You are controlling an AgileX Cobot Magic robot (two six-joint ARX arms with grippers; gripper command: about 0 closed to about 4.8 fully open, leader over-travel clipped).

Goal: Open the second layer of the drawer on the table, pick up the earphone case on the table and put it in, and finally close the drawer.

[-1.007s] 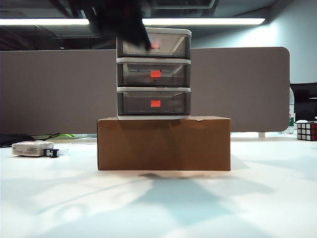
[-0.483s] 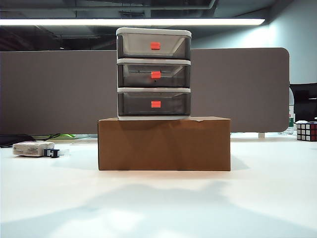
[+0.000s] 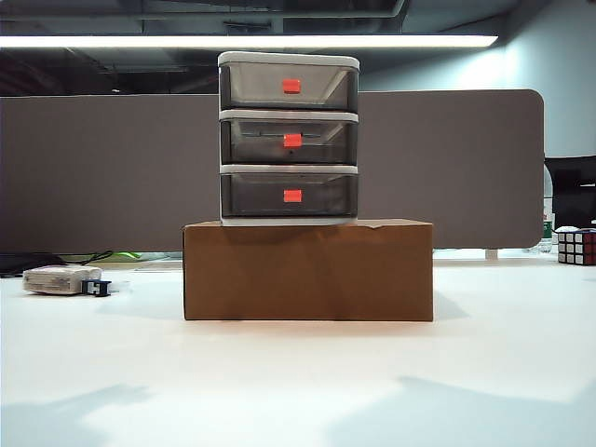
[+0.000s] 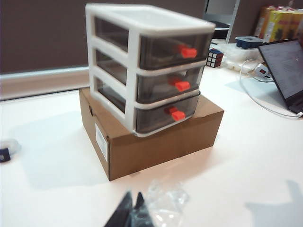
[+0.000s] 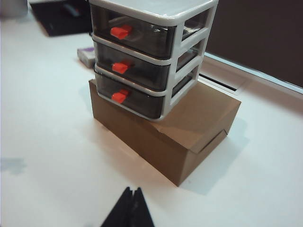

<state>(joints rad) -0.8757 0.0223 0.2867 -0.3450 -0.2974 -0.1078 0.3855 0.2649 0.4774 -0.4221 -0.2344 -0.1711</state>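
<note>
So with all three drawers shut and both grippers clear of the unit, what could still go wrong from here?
1. The earphone case shows in no view, and the smoky second layer hides its contents, so success may be unverifiable.
2. The drawer merely stands on a cardboard box; any further pull or push could slide or tip it.
3. Crumpled clear plastic lies by the left gripper, fingers shut like the right gripper; it could snag.

Low frontal exterior view, two raised wrist views from either side, all on the drawer [image 3: 289,138].
</note>
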